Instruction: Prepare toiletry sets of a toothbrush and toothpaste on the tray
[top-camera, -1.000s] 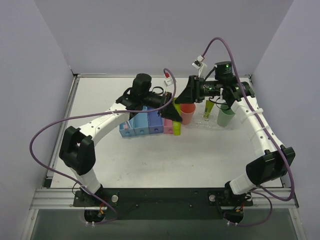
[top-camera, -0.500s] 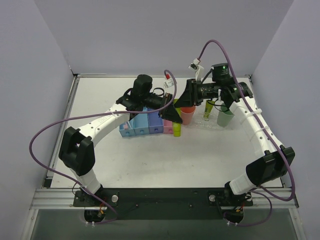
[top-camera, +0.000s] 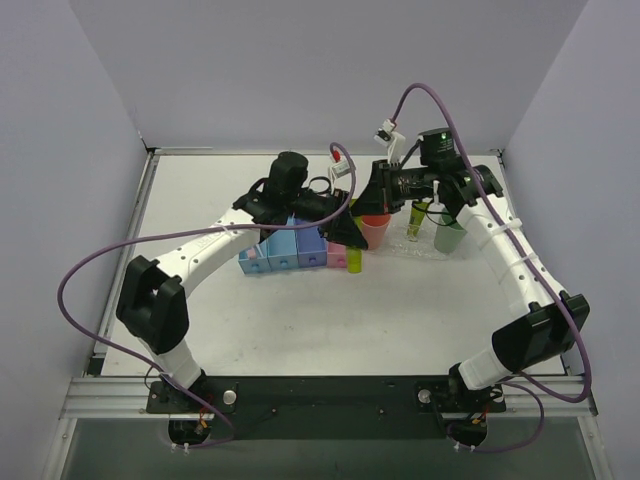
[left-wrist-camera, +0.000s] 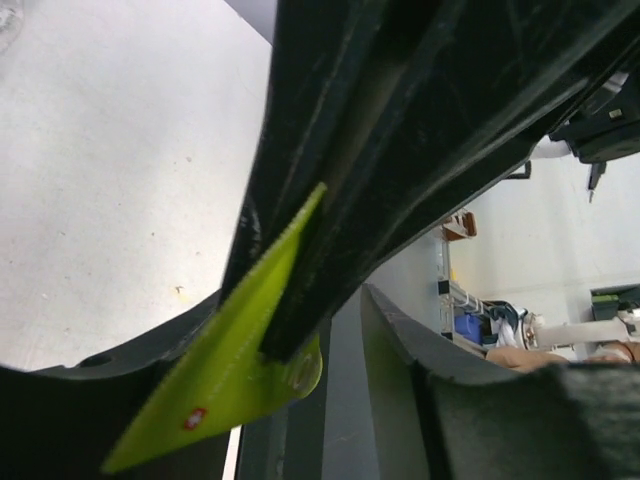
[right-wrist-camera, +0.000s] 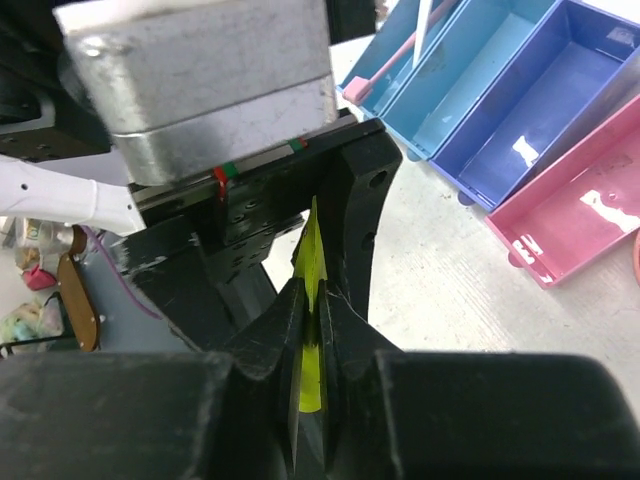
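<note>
Right gripper pinches the toothpaste; left gripper unclear, so draw away gently toward the tray at three o'clock.

Only a thin edge of the small lime-yellow toothpaste tube shows at the right wrist, the rest buried between the fingers of the right gripper. The pink-ended white toothbrush runs off the top edge, the pink plastic box off the right. From above, the tube is too small to tell.
</note>
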